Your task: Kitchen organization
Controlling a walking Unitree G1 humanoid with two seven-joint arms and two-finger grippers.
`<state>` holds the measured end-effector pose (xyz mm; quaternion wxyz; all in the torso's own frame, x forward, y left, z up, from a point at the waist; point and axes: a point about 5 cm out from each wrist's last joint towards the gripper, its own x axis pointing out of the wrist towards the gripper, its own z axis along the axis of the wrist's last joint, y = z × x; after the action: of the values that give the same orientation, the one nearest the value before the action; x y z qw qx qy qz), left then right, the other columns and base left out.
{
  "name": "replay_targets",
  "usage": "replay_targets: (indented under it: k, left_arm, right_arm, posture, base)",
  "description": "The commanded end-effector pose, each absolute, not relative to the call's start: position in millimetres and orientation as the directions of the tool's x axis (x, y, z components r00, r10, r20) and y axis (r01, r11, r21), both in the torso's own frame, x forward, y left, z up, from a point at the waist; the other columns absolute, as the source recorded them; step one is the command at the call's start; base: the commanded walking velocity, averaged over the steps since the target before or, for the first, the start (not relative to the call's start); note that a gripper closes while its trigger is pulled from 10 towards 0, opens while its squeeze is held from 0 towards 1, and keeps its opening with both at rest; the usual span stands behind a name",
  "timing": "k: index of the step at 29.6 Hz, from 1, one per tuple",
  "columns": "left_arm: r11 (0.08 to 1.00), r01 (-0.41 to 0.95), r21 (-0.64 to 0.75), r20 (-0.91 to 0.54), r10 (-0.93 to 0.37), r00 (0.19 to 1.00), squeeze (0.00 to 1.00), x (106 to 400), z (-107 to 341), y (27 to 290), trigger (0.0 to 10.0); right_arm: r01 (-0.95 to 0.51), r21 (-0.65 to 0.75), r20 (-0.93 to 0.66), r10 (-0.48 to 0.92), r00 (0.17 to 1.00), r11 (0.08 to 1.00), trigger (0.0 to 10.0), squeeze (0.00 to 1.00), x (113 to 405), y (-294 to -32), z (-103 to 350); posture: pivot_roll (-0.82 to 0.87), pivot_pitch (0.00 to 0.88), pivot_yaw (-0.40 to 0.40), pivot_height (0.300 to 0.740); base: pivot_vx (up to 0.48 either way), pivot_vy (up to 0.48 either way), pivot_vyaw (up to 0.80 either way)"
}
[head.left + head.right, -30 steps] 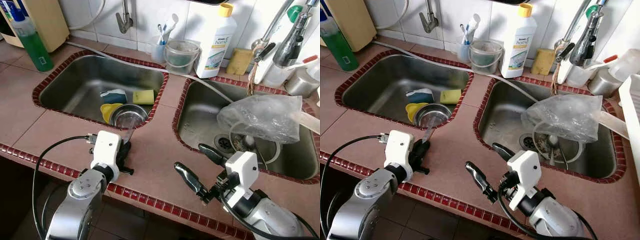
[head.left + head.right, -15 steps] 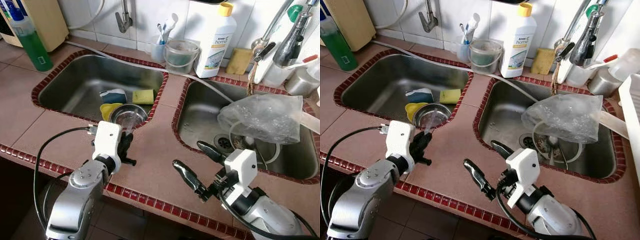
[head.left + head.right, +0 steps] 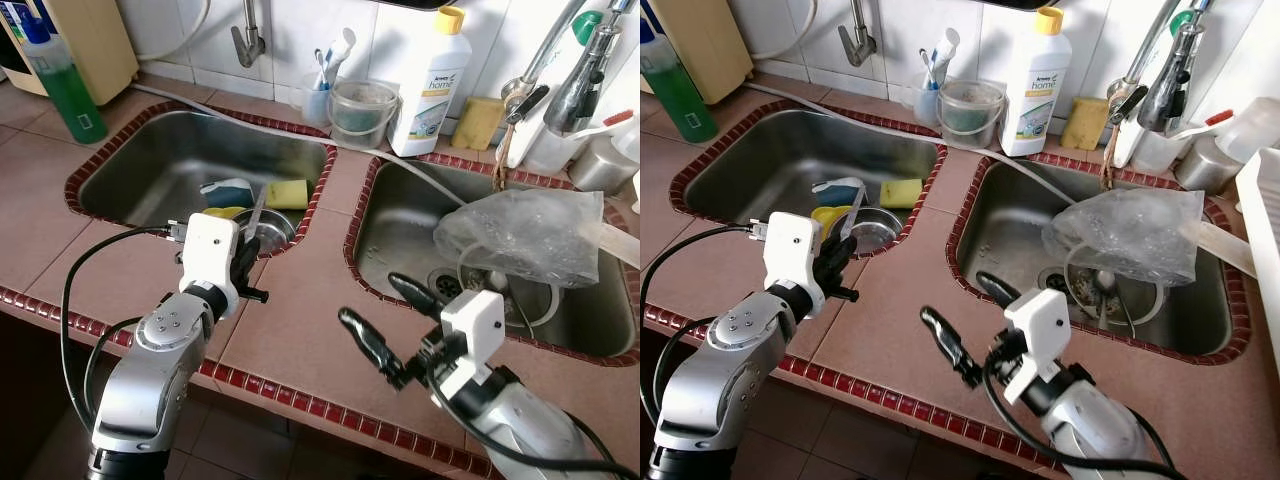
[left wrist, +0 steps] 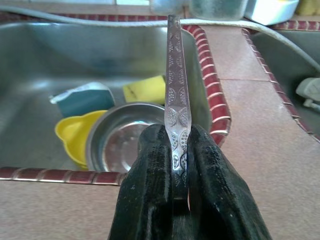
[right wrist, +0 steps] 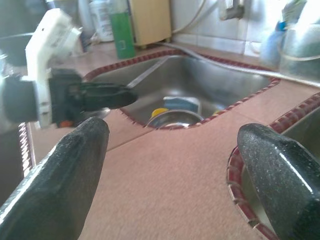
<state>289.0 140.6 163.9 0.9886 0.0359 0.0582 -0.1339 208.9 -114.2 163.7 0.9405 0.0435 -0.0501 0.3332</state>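
- Above tiled counter, near edge: R gripper (image 3: 392,325), fingers spread wide, nothing held.
- L gripper (image 4: 178,150) clamps embossed steel utensil handle (image 4: 174,85); long axis aims from the fingers out over L sink (image 3: 120,170).
- In sink: steel bowl (image 4: 120,145), yellow sponge (image 3: 287,193).
- Back: white bottle (image 3: 431,85) w/ "home" label.

To the left of the right tool's (image 5: 175,170) spread fingers, the left tool (image 5: 107,95) holds a metal strip (image 5: 145,75) over the sink (image 5: 210,85).
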Motion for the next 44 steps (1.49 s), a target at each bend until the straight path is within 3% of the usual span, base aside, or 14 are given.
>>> replay_targets:
  k: [1, 19, 37, 44]
  left_arm:
    - [0.964, 0.256, 0.070, -0.113, -0.247, 0.962, 0.00, 290.1, 165.3, 142.6, 10.0]
    - [0.959, 0.273, 0.077, -0.074, -0.267, 0.961, 0.00, 298.3, 169.7, 137.1, 10.0]
    - [0.921, 0.322, 0.218, -0.004, -0.329, 0.944, 0.00, 346.1, 182.3, 127.3, 10.0]
    - [0.876, 0.383, 0.292, 0.008, -0.403, 0.915, 0.00, 364.7, 190.2, 118.9, 10.0]
  right_arm:
    - [-0.617, 0.040, 0.131, 0.608, 0.783, 0.786, 10.0, 0.00, 210.2, -116.5, 164.4]
    - [-0.560, 0.035, 0.207, 0.543, 0.814, 0.827, 10.0, 0.00, 226.6, -116.9, 175.8]
    - [-0.545, 0.043, 0.262, 0.516, 0.815, 0.838, 10.0, 0.00, 235.2, -108.1, 184.9]
    - [-0.551, 0.072, 0.285, 0.512, 0.810, 0.832, 10.0, 0.00, 232.4, -97.9, 190.5]
  posture:
    - [-0.14, 0.104, -0.005, 0.740]
    - [-0.14, 0.098, -0.004, 0.740]
    - [-0.16, 0.106, 0.004, 0.740]
    - [-0.18, 0.164, 0.011, 0.740]
  base:
    - [0.000, 0.000, 0.00]
    - [0.000, 0.000, 0.00]
    - [0.000, 0.000, 0.00]
    - [0.000, 0.000, 0.00]
